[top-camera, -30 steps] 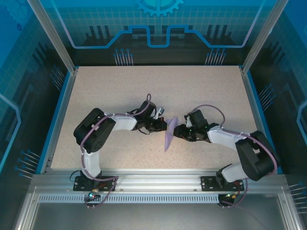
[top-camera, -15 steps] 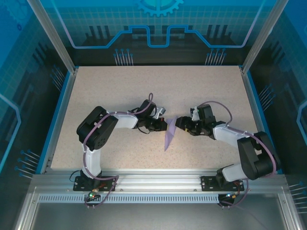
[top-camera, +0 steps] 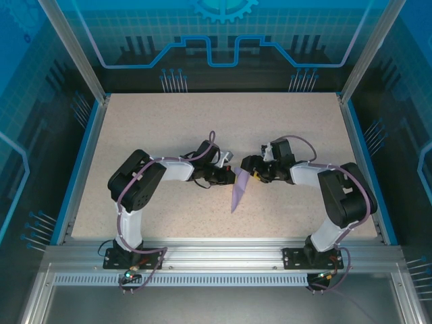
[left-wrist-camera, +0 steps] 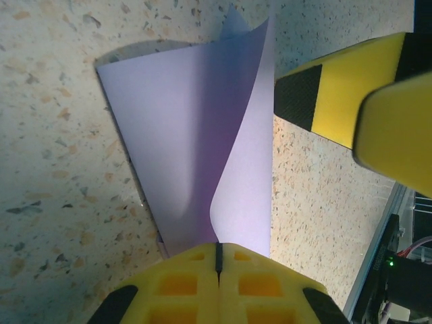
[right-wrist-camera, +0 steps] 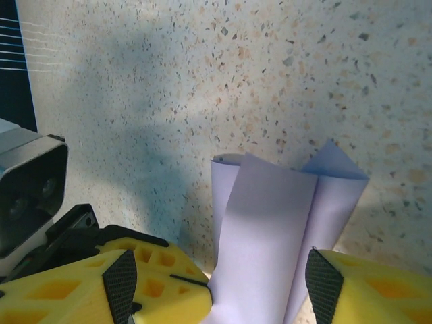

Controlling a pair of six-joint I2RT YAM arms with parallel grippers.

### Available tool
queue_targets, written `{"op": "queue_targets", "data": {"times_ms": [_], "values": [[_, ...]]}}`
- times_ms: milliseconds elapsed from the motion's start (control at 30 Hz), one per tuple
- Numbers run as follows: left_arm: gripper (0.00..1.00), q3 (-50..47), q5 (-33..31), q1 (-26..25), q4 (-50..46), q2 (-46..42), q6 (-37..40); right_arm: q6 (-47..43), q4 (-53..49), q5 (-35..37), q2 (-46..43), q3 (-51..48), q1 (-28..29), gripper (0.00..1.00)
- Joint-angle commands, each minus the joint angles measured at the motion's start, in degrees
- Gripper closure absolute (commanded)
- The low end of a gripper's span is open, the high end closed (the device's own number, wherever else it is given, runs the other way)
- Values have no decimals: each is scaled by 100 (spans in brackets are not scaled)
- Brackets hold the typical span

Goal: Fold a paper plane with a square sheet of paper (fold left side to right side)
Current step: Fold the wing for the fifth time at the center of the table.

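The square sheet of paper point(top-camera: 237, 190) is pale lavender and folded into a narrow pointed shape like a paper plane, with its tip toward the near edge. It stands partly on edge, with loose flaps curling up point(left-wrist-camera: 196, 135). My left gripper point(top-camera: 226, 177) is shut on its left edge point(left-wrist-camera: 218, 244). My right gripper point(top-camera: 250, 168) is open at the paper's far end. Its fingers straddle the paper point(right-wrist-camera: 270, 229) without pinching it. The right gripper's yellow fingers point(left-wrist-camera: 351, 101) sit just right of the paper in the left wrist view.
The speckled beige table point(top-camera: 169, 128) has a blue raised border point(top-camera: 86, 155) on its sides. An aluminium rail point(top-camera: 223, 256) runs along the near edge by the arm bases. Both forearms lie low over the table's middle.
The right gripper has let go of the paper's right side, opened wider and swung toward the far end of the paper. The left gripper and the paper have stayed put.
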Motion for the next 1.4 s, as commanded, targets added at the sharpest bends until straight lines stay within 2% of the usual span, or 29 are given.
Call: {"op": "queue_targets", "data": {"times_ms": [0,300,733,1367], "values": [[99,92,161,69,-6,17,152,43,-18,-56,152,165,21,30],[99,105,207,68,18,26,152,-18,-286,13,495,381,106,30],[98,164,193,79,39,-133,386,-254,-1740,541,991,1079,193,30],[98,281,150,80,-164,-318,783,-401,-1959,673,1123,1205,242,30]]}}
